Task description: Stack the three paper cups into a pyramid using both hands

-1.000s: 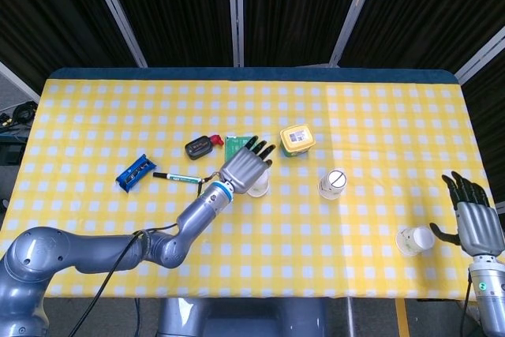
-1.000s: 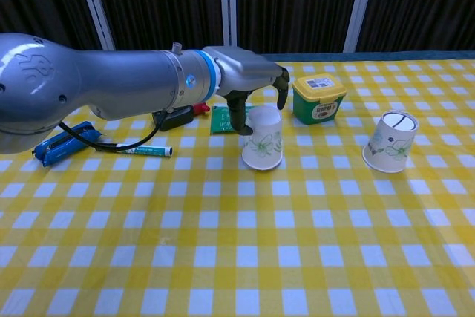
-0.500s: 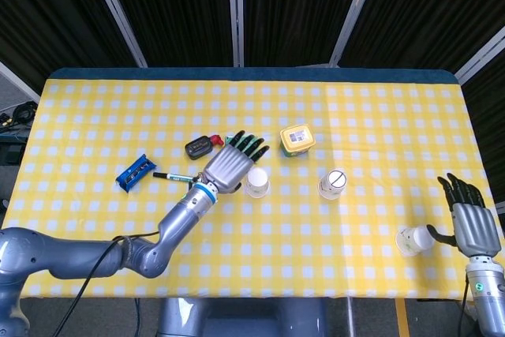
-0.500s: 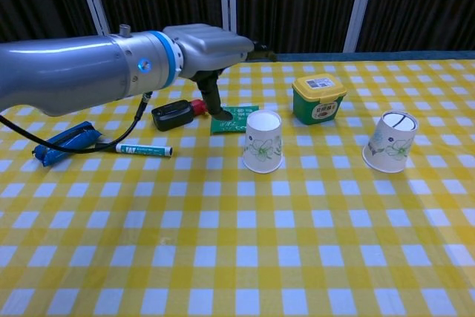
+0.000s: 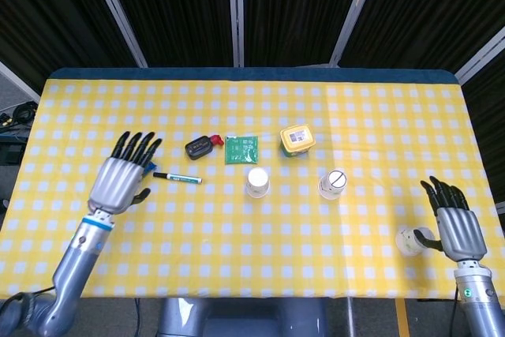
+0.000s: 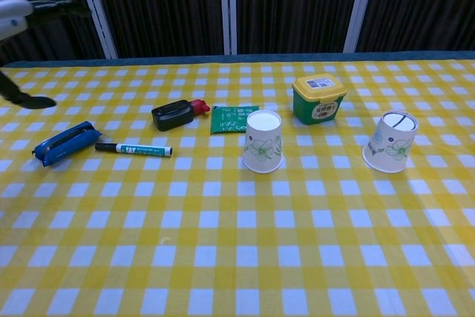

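Illumination is bright, even and diffuse in both views, apparently from overhead; the yellow checked tablecloth is uniformly exposed with no hot spots or glare. Shadows are soft and short: a faint one lies close under the centre paper cup, and another under the tilted paper cup in the chest view. The black curtains behind the table render very dark with little detail. Focus is sharp across the table in both views; checks and cup prints are legible. The left hand at the chest view's upper-left edge appears smeared by motion blur. Table edges bow slightly in the head view, indicating mild lens distortion.
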You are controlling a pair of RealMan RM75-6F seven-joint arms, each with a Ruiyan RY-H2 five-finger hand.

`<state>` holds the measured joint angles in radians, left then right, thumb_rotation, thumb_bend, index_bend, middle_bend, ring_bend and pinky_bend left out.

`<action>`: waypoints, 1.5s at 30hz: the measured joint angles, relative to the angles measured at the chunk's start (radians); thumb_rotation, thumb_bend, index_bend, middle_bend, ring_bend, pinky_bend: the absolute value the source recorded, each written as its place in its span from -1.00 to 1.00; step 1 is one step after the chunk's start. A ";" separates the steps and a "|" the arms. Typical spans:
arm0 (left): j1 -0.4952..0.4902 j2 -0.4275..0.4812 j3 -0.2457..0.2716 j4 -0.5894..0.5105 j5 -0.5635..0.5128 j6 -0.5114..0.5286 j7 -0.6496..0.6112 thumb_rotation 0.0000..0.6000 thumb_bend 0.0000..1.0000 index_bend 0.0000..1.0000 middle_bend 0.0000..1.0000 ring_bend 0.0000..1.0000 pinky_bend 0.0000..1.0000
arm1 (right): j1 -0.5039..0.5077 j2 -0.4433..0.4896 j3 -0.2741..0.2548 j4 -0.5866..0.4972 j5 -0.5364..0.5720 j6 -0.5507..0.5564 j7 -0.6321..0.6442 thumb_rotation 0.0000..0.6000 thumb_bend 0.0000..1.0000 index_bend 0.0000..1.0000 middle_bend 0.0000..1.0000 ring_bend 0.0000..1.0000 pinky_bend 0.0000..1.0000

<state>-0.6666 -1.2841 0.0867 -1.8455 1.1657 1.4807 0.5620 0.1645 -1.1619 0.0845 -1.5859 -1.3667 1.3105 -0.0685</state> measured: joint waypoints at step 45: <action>0.354 0.135 0.043 0.050 0.346 0.089 -0.186 1.00 -0.59 -1.00 -1.00 -1.00 -1.00 | -0.011 0.030 -0.081 -0.089 0.090 -0.117 -0.180 1.00 -0.74 -0.51 -1.00 -1.00 -1.00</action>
<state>-0.3124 -1.1490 0.1298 -1.7959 1.5117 1.5699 0.3762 0.1532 -1.1317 0.0039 -1.6746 -1.2763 1.1935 -0.2488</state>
